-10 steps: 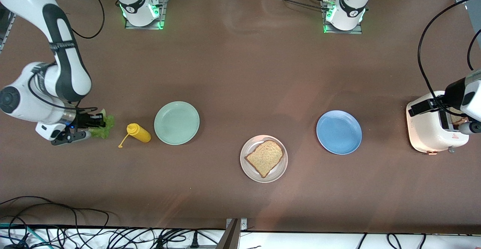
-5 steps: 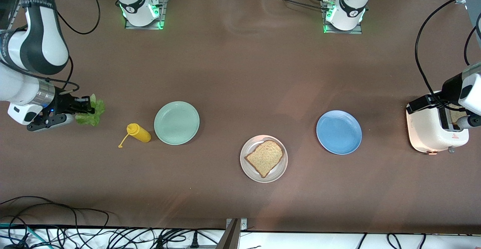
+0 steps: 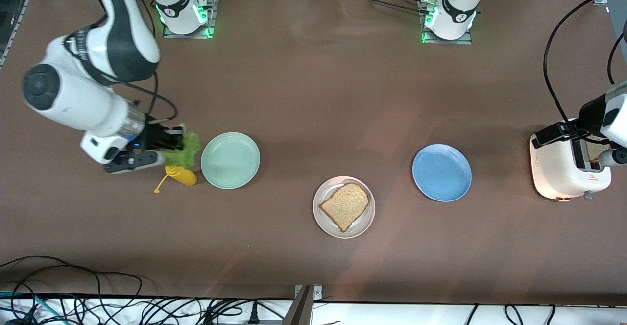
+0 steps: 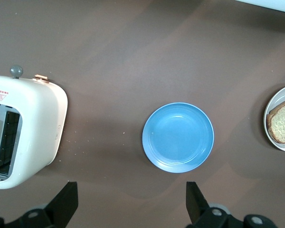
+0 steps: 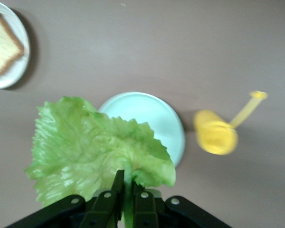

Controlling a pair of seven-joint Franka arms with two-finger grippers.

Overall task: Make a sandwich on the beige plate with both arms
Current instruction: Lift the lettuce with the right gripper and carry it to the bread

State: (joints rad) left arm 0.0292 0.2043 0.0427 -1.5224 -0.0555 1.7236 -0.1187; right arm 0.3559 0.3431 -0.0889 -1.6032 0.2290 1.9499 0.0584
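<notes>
The beige plate (image 3: 363, 222) lies near the table's middle with one slice of brown toast (image 3: 345, 205) on it. It also shows in the right wrist view (image 5: 9, 76). My right gripper (image 3: 177, 141) is shut on the stem of a green lettuce leaf (image 3: 187, 147) and holds it in the air over the yellow bottle, beside the mint-green plate. The right wrist view shows the gripper (image 5: 127, 190) and the leaf (image 5: 95, 147). My left gripper (image 3: 583, 144) is open and empty over the white toaster (image 3: 563, 168), as the left wrist view (image 4: 130, 206) shows. A second toast slice (image 3: 596, 153) stands in the toaster's slot.
A mint-green plate (image 3: 230, 160) and a yellow squeeze bottle (image 3: 182, 175) lie toward the right arm's end. A blue plate (image 3: 442, 172) lies between the beige plate and the toaster. Cables run along the table's edge nearest the front camera.
My right arm has carried the lettuce from the table's end toward the mint-green plate, to above the yellow bottle. My left gripper has stayed over the toaster.
</notes>
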